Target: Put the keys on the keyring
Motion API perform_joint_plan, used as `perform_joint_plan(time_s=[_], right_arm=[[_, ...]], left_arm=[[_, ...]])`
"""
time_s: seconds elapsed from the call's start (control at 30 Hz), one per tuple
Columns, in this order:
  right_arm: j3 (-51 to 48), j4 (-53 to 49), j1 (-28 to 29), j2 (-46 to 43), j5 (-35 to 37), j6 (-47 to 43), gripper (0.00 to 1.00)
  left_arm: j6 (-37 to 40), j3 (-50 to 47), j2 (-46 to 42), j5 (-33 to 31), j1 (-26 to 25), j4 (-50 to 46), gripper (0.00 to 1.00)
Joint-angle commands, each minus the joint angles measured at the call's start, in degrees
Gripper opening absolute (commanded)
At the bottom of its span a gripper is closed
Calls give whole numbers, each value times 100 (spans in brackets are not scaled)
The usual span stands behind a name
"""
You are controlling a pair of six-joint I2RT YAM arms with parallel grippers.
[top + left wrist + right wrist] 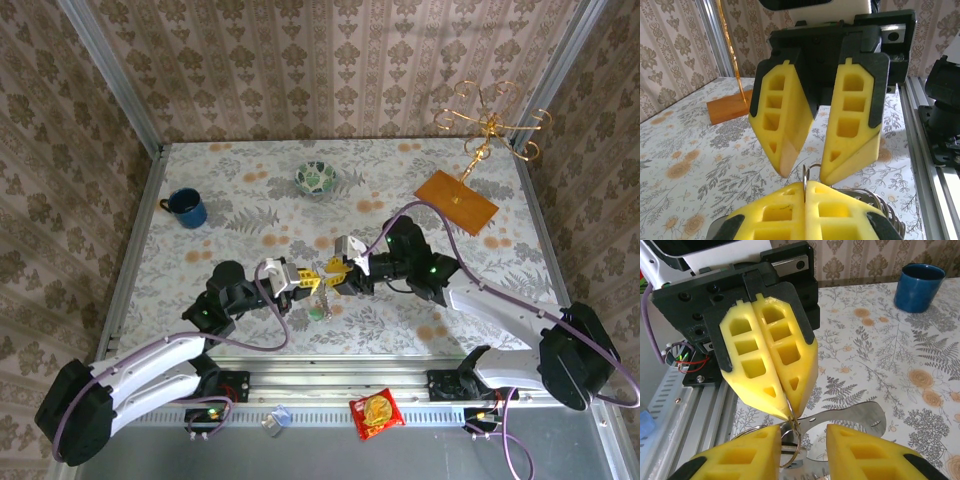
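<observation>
**Overhead view, left to right.** A blue mug (186,208) stands upright on the floral table (250,330), well apart from the arms. The left gripper (310,282) reaches toward the middle of the table. In the right wrist view its yellow fingers (790,365) are pressed together, pinching the keyring (790,442), a thin silvery wire ring, at their tips. A flat silvery metal piece (855,415) sits against the ring; whether it is one of the keys cannot be told. A small greenish item (316,311) lies just beneath the fingertips, too small to identify. The right gripper (335,276) faces the left one tip to tip. Its claw is parted to a narrow gap, with the ring between the fingers; contact cannot be told. A patterned bowl (318,178) stands near the far wall. Farther right is a wooden base (456,200) bearing a gold wire stand (490,120). A red snack packet (376,413) lies in front of the arm bases.
</observation>
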Motion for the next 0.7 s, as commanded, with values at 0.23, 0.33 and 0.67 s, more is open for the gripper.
perform_joint_plan(time_s=[0.23, 0.33, 0.67], right_arm=[[182, 530, 60, 164, -260, 203, 12], [206, 400, 61, 131, -265, 122, 0], [970, -1918, 102, 43, 402, -1266, 0]], left_arm=[[-196, -40, 13, 190, -52, 427, 0], [-190, -17, -33, 48, -53, 281, 0], [614, 477, -391, -389, -59, -1597, 36]])
